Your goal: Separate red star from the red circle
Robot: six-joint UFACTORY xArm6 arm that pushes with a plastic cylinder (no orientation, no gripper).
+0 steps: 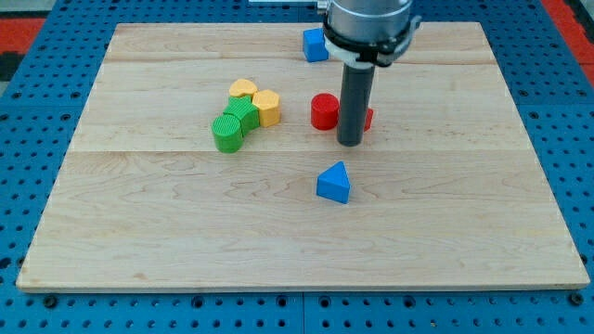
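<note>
**Near the tabletop's centre: tip beside 2 red blocks**

Near the middle of the tabletop (pixel 139 241), my tip (pixel 350 143) sits just right of the red circle (pixel 324 111), hiding most of the red star (pixel 368 119). No claw is fitted, only the rod.

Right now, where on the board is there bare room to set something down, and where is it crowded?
Bare: the whole strip along the view's bottom below the blue triangle, and the right side past my tip. Crowded: mid-board, where the green and yellow blocks cluster, and the red circle beside my tip, which hides most of the red star.
</note>
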